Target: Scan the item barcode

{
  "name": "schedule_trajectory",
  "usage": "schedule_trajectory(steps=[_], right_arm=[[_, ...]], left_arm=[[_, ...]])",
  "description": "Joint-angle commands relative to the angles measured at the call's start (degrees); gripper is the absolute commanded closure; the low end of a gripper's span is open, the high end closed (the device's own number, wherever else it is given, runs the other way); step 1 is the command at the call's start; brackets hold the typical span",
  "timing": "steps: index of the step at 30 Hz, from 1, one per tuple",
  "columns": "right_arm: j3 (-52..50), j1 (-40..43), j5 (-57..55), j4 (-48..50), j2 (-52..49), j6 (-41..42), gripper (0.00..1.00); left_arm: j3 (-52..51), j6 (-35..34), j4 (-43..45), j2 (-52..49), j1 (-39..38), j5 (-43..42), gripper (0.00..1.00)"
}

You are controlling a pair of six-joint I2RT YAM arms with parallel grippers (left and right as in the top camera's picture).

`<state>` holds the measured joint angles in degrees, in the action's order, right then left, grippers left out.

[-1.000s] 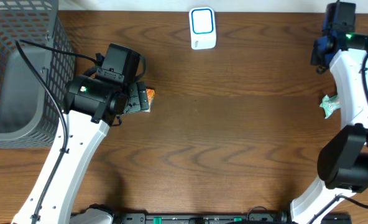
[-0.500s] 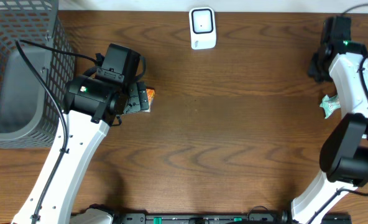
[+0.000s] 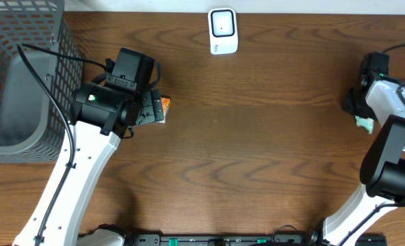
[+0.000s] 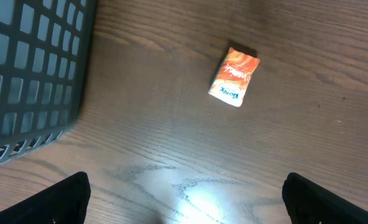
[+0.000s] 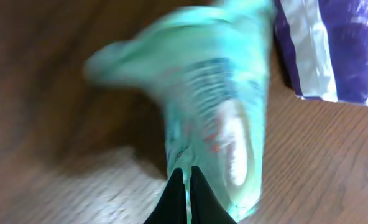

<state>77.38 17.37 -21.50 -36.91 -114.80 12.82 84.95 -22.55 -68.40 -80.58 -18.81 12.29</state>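
Checking right jaws: the right gripper (image 5: pixel 184 183) has them pressed together, tips meeting at the near edge of the teal packet (image 5: pixel 216 106). The wrist view is smeared, so I cannot tell whether any film is caught between them.
Teal packet, place: at the far right of the table (image 3: pixel 257 157), under the right gripper's tip and well apart from the scanner (image 3: pixel 223 31). It is crumpled and glossy, with unreadable print.
Purple packet (image 5: pixel 333 46): purple and white, just beside the teal packet at the upper right of the wrist view. Whether the two touch, I cannot tell.
Scanner: white, with a rounded window on top, at the table's far edge near the middle.
Left jaws: the left gripper (image 4: pixel 185 186) has them spread wide, one finger (image 4: pixel 66 202) in each lower corner of its wrist view, with only bare wood between them.
Orange packet (image 4: pixel 234 77): flat on the wood, slightly tilted, with a white band at one short end. It lies ahead of the left fingers and apart from them. From overhead it pokes out from under the left gripper.
Basket (image 4: pixel 28 68): grey mesh at the table's left edge, near the orange packet but not touching it.
Left arm (image 3: pixel 72 178): reaches from the near edge over the left half of the table, its wrist between basket and orange packet.
Right arm (image 3: pixel 387 171): folded along the right edge, its wrist above the teal packet.
Barcode: too blurred or small to make out on any packet.
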Motion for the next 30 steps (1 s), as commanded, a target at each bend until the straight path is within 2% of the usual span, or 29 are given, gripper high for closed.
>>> schedule_trajectory(steps=[1, 11, 18, 23, 30], right_arm=[[-1.05, 1.27, 0.66, 0.28, -0.11, 0.87, 0.99], [-0.94, 2.29, -2.75, -0.37, -0.07, 0.20, 0.99], [-0.87, 2.03, 2.36, 0.83, -0.07, -0.28, 0.99], [-0.90, 2.05, 10.16, 2.40, -0.07, -0.83, 0.99], [-0.90, 2.45, 7.15, 3.39, -0.07, -0.44, 0.99]], left_arm=[[0.46, -0.50, -0.15, 0.31, 0.31, 0.13, 0.02], [0.46, -0.50, -0.15, 0.31, 0.31, 0.13, 0.02], [0.46, -0.50, -0.15, 0.31, 0.31, 0.13, 0.02], [0.46, -0.50, -0.15, 0.31, 0.31, 0.13, 0.02], [0.46, -0.50, -0.15, 0.31, 0.31, 0.13, 0.02]])
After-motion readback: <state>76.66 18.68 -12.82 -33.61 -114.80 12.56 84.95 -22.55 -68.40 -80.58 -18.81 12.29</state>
